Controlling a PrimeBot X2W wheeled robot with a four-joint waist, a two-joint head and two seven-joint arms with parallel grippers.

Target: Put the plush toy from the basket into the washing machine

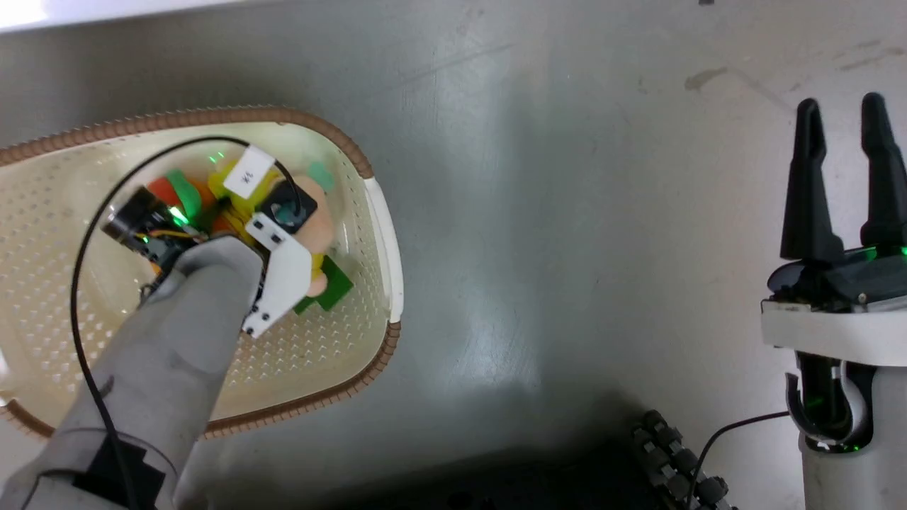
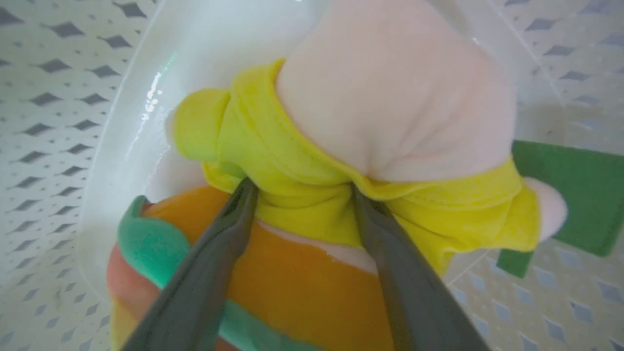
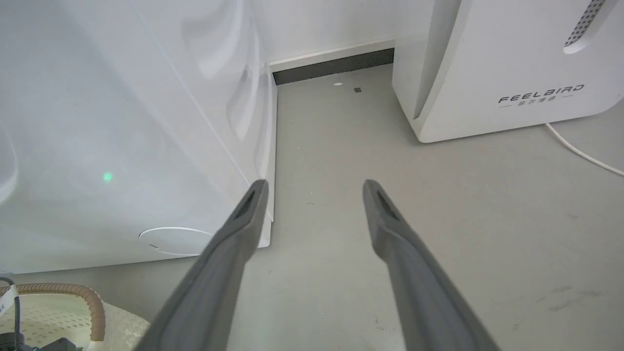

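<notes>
Left claw, left wrist view: both dark fingers press into the yellow top of the plush toy, with a bunched fold of cloth between them; the claw is starting to close but is not yet gripping the toy.
Plush toy, left wrist view: the peach-pink head is at 12 o'clock and the yellow top at centre. The orange body with a green stripe runs from 6 to 7 o'clock, and a green piece sits at 3 o'clock.
Basket, left wrist view: cream perforated wall and bottom lie all round the toy, which is inside it.
Left arm, head view: the pale forearm rises from 7 o'clock. The wrist dips into the basket, with its white bracket over the toy.
Plush toy, head view: it lies in the basket's 3 o'clock end, partly hidden under the wrist.
Basket, head view: it stands on the floor at 9 o'clock, with a brown woven-look rim and a white handle on its 3 o'clock end.
Right claw, head view: it is at 3 o'clock with fingers upright and parted, holding nothing, well apart from the basket.
Floor, head view: grey, glossy and scuffed, with a stain at 1 o'clock.
Right claw, right wrist view: the fingers are spread and empty above bare floor.
Washing machine, right wrist view: its white panel spans 8 to 11 o'clock.
FEELBIRD appliance, right wrist view: white, at 2 o'clock, with a white cord on the floor at 3 o'clock.
Basket, right wrist view: a piece of the rim shows at 8 o'clock.
</notes>
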